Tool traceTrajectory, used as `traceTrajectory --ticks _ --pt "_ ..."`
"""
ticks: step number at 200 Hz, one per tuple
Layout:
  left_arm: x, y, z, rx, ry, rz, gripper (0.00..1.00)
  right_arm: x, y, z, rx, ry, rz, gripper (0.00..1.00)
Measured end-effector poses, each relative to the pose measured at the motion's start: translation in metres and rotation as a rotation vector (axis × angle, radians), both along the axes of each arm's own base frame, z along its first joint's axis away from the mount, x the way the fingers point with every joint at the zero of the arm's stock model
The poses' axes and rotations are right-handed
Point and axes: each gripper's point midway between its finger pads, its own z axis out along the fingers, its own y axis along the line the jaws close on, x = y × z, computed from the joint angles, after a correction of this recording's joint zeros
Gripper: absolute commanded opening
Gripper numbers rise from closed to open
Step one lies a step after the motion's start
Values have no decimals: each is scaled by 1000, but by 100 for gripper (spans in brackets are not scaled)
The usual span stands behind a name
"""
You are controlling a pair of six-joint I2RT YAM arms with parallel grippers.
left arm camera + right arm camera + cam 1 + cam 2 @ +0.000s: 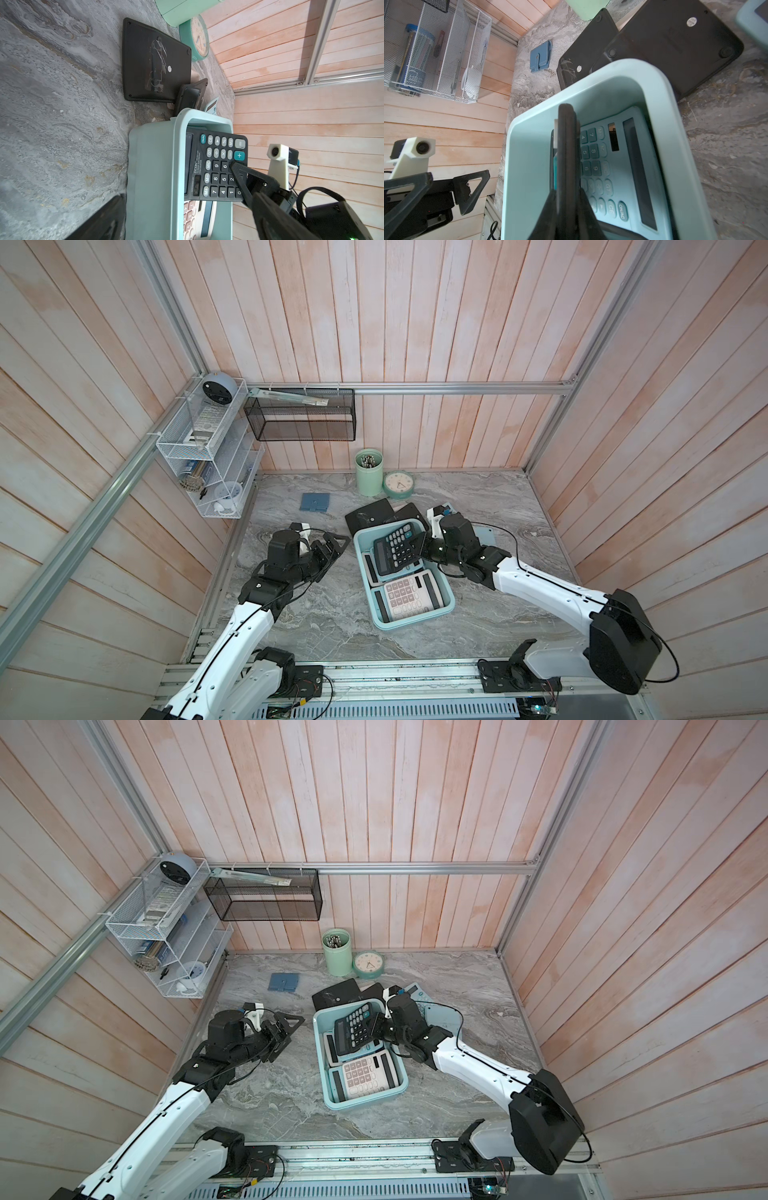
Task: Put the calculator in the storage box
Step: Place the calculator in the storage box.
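Observation:
The storage box (363, 542) (325, 1026) (153, 176) (529, 166) is a light aqua tub in the middle of the table. My right gripper (419, 549) (376, 1029) (567, 190) is shut on the right edge of a black calculator (397, 549) (355, 1029) (218, 166) and holds it tilted over the far half of the box. A white calculator with pink keys (405, 597) lies in the near half. A pale one (612, 166) lies under the black one. My left gripper (332, 551) (286, 1027) (444, 178) hangs open and empty, left of the box.
Two black calculators (370, 512) (409, 512) lie face down just behind the box, and an aqua one (415, 990) behind my right wrist. Further back are a green pen cup (369, 472), a clock (398, 485) and a blue wallet (315, 502). A white wire rack (208, 448) and a black mesh basket (301, 414) hang on the walls.

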Motion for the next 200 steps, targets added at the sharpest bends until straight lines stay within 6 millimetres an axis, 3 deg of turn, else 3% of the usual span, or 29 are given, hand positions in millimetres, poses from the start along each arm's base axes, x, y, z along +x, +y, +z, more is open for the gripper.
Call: traceTrajectory --ticks 52,80,101,125,163,200 --pt "-1 -10 -5 -1 9 -21 100 1 11 -19 23 63 16 0" --pt "-2 -16 -7 0 16 -36 100 -2 13 -19 29 71 28 13" --pt "-2 -17 -8 2 21 -38 100 -4 12 -21 20 81 35 29" --pt "-1 -17 -9 7 23 -30 100 -6 10 -22 -12 87 45 37" --pt "0 -16 -11 13 27 -23 100 -1 -13 -12 -89 81 22 40" --pt "0 -17 -14 16 38 -25 100 12 -52 19 -135 20 -36 40"
